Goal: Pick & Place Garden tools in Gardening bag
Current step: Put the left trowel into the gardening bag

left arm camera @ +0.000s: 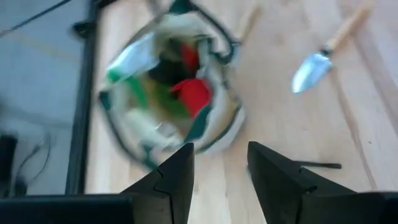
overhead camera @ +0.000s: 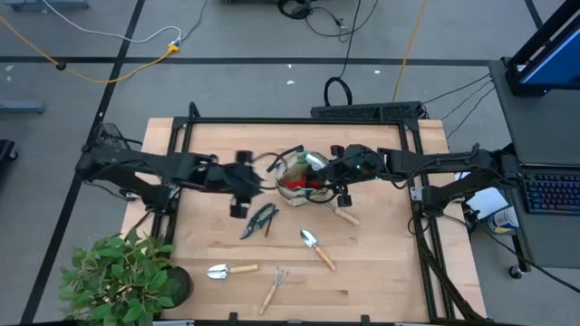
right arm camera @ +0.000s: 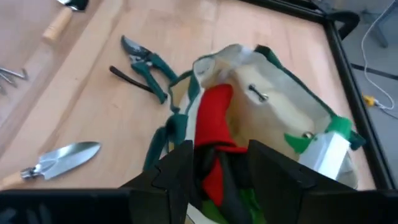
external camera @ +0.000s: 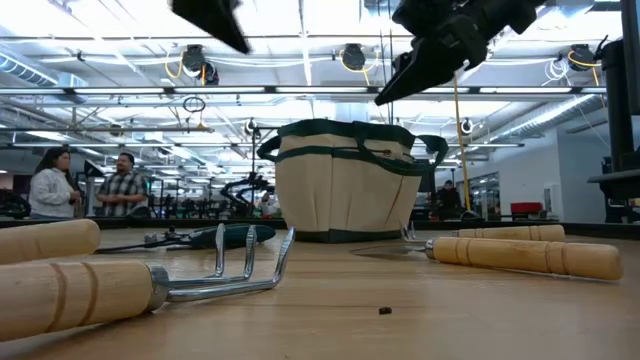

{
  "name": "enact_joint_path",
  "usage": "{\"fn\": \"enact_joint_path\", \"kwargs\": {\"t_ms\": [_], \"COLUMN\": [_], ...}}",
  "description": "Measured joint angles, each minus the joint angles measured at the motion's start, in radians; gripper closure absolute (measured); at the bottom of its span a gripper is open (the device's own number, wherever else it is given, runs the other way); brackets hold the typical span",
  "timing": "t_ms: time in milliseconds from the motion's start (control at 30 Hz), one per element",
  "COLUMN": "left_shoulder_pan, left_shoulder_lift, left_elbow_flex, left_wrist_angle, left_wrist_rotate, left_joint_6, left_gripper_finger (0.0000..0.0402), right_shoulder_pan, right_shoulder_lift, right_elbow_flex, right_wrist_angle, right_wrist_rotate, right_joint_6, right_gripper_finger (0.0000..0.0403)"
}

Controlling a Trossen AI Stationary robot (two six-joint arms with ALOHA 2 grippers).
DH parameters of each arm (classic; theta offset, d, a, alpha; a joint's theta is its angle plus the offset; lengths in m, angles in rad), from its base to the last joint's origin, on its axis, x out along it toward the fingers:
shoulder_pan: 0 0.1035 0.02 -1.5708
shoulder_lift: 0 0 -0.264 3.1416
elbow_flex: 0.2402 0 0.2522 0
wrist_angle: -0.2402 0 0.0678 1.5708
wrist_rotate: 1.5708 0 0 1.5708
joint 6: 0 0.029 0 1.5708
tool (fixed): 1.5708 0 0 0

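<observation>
You see the tabletop [overhead camera: 381, 272] in pale wood. The gardening bag [overhead camera: 299, 177] sits mid-tabletop toward the back, round beige fabric with dark green trim, mouth open. Inside it you see the red glove [right arm camera: 214, 118] and the white spray bottle [right arm camera: 326, 146] with its green top. The pruning shears [overhead camera: 258, 220] lie just in front-left of the bag, green-handled. A wooden-handled trowel [overhead camera: 317, 247], a second trowel [overhead camera: 228, 270] and the rake [overhead camera: 274, 288] lie nearer the front. The left end effector [left arm camera: 221, 177] hangs beside the bag, fingers apart, empty. The right end effector [right arm camera: 217, 168] hovers over the bag's mouth, fingers apart, holding nothing.
</observation>
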Motion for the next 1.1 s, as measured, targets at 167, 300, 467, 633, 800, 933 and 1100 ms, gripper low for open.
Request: {"fn": "enact_joint_path", "kwargs": {"t_ms": [167, 300, 467, 633, 800, 933, 1100], "left_shoulder_pan": [0.002, 0.002, 0.001, 0.000, 0.000, -0.007, -0.054], "left_shoulder_lift": [-0.094, -0.154, -0.218, -0.231, -0.231, -0.230, -0.184], "left_elbow_flex": [-0.012, -0.114, -0.361, -0.556, -0.653, -0.687, -0.733], "left_wrist_angle": [-0.155, -0.132, 0.119, 0.369, 0.534, 0.609, 0.697], "left_wrist_rotate": [-0.037, -0.033, -0.029, 0.017, 0.131, 0.244, 0.332], "left_joint_6": [-0.174, -0.219, -0.236, -0.296, -0.413, -0.516, -0.541], "left_gripper_finger": [0.0245, 0.0245, 0.0245, 0.0245, 0.0245, 0.0245, 0.0245], "right_shoulder_pan": [0.007, 0.008, 0.010, 0.010, 0.010, 0.010, 0.010], "right_shoulder_lift": [-0.018, -0.018, -0.018, -0.018, -0.018, -0.018, -0.018], "right_elbow_flex": [0.000, 0.000, 0.000, 0.000, -0.003, -0.017, -0.045], "right_wrist_angle": [-0.022, -0.043, -0.052, -0.047, -0.040, -0.025, -0.008], "right_wrist_rotate": [-0.002, -0.004, -0.004, -0.005, -0.005, -0.005, -0.005], "right_joint_6": [0.031, 0.051, 0.060, 0.078, 0.079, 0.079, 0.079], "right_gripper_finger": [0.0255, 0.0259, 0.0258, 0.0259, 0.0260, 0.0261, 0.0261]}}
